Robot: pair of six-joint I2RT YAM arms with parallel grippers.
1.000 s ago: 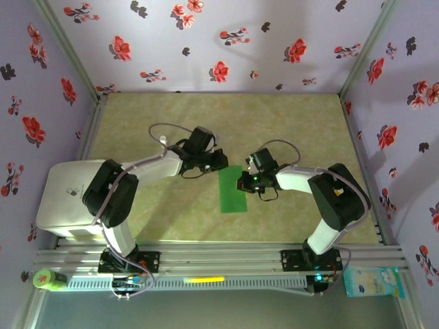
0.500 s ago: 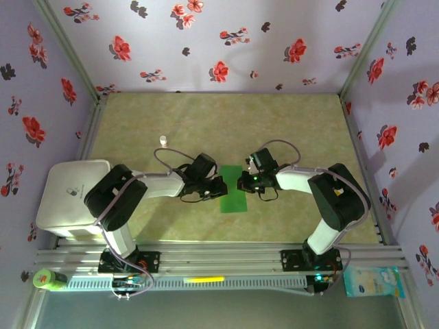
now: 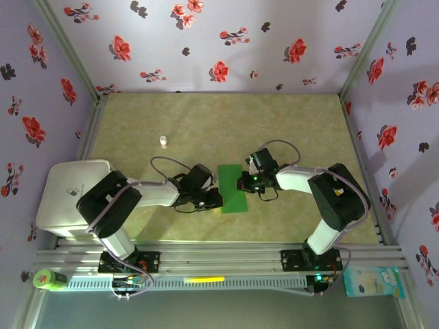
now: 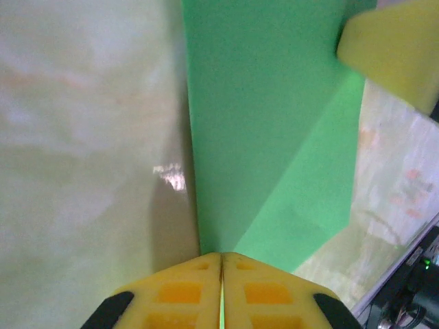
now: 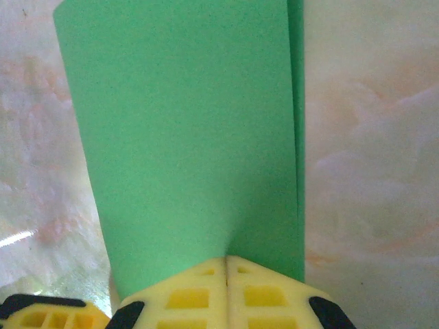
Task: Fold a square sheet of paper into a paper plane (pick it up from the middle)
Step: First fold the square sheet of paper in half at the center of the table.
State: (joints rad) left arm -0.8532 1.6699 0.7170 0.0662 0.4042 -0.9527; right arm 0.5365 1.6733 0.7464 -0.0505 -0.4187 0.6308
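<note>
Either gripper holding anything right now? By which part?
Neither; both press on the folded green paper. The left gripper is shut, pressing on its left edge near the near corner. The right gripper is shut, pressing on its right edge, around mid-length.

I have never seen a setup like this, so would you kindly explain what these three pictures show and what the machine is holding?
The machine is two robot arms, a left arm and a right arm, bolted at the near edge of a table. The wide picture comes from a fixed camera above and behind them. The other two come from small cameras on each wrist, looking along that arm's own yellow fingers. On the table lies a folded green paper, with a tiny white bottle farther back, apart from it. The left gripper has its fingers pressed together on one edge of the paper, and the right gripper is closed likewise on the opposite edge. Both arms are pressing on the paper at once, not gripping it.
</note>
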